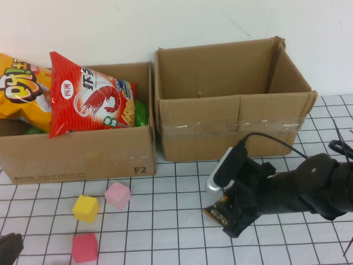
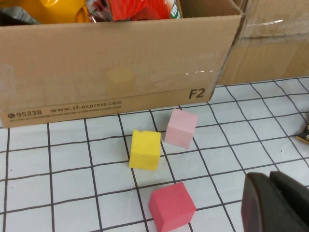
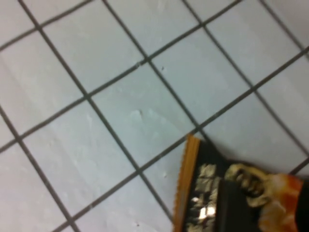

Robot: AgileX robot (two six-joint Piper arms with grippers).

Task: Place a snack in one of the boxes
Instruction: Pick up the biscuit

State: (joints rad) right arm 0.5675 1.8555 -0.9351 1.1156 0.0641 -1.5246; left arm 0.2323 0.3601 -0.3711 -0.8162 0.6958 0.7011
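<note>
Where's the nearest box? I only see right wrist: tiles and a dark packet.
Observer: The right gripper is at the packet on the table. The right box stands just behind it, top open.
Operator: Left box?
Observer: The left box holds a red bag and a yellow bag.
Operator: Left arm in the way?
Observer: No. The left gripper is shut at the table's near left edge, beside the red block.
</note>
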